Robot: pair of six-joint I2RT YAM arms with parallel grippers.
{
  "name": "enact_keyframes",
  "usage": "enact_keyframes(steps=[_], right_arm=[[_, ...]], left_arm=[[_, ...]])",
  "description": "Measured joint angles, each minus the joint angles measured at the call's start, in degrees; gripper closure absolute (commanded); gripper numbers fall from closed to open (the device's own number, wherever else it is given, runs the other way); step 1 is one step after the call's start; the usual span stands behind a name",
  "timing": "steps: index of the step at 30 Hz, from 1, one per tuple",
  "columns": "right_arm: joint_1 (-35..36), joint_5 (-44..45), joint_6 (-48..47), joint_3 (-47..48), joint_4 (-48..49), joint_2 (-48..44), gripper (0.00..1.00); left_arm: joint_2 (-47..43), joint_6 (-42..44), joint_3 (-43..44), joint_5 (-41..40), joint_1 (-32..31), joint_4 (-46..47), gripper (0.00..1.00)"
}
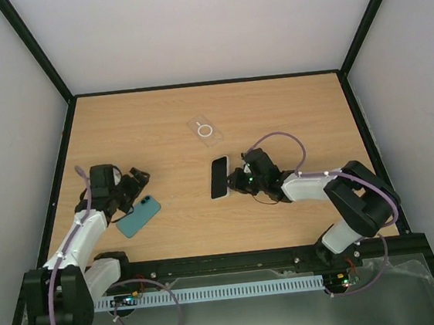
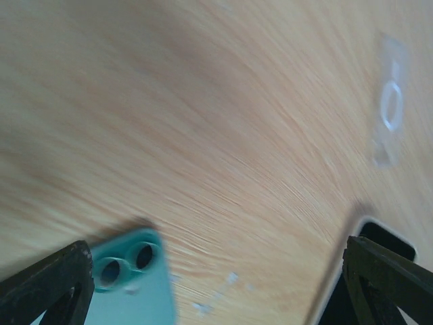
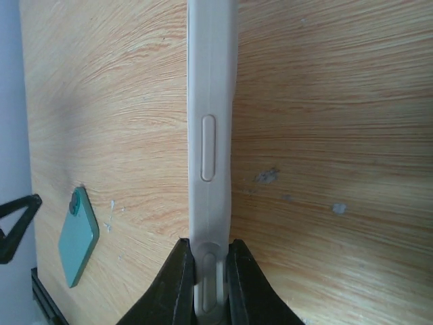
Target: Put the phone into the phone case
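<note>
1. Phone with the white rim (image 1: 219, 176) sits near the middle of the table (image 1: 290, 116), dark screen showing from above. The right gripper (image 1: 241, 180) is clamped on one long side of it.
2. In the right wrist view the fingers (image 3: 177, 284) pinch across the phone's thin side, just below the side button. That grip probably leaves its faces free to meet the case. I cannot tell whether the phone is raised off the wood or resting on an edge.
3. The clear case (image 1: 205, 129) lies flat just beyond the phone, apart from it, its ring mark visible.
4. The left gripper (image 1: 140, 187) stands spread wide and holds nothing. A teal phone (image 1: 139, 216) lies flat just beside it, camera lenses up, and looks like a spare object.
5. Bare wood lies between phone and case, so the short path looks unobstructed. The case has free room on all sides and sits well away from the black frame (image 1: 60, 171), but with nothing bracing it, it may slide when pressed.
</note>
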Motion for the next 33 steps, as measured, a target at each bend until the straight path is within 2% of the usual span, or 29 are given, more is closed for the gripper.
enact_keyframes(steps=[4, 10, 17, 21, 29, 33], right_arm=[[-0.85, -0.70, 0.31, 0.57, 0.63, 1.53, 0.91], [-1.51, -0.44, 0.11, 0.68, 1.03, 2.32, 0.87], [-2.08, 3.87, -1.42, 0.81, -1.38, 2.97, 0.76], [-2.25, 6.62, -2.01, 1.22, -3.43, 2.93, 0.66], [-2.25, 8.11, -2.23, 1.92, -5.90, 0.74, 0.48], [-2.25, 7.65, -2.12, 1.51, -6.29, -3.34, 0.42]], left_arm=[[-0.59, -2.71, -2.67, -3.52, 7.74, -1.79, 0.01], [0.59, -6.78, -3.06, -11.54, 12.96, -6.51, 0.01], [4.33, -8.79, -1.36, -16.92, 13.42, -8.37, 0.01], [4.35, -9.90, -1.22, -18.10, 13.42, -9.27, 0.01], [5.05, -10.21, 0.07, -17.42, 12.76, -13.33, 0.01], [3.45, -10.73, -0.76, -16.22, 10.86, -14.16, 0.01]])
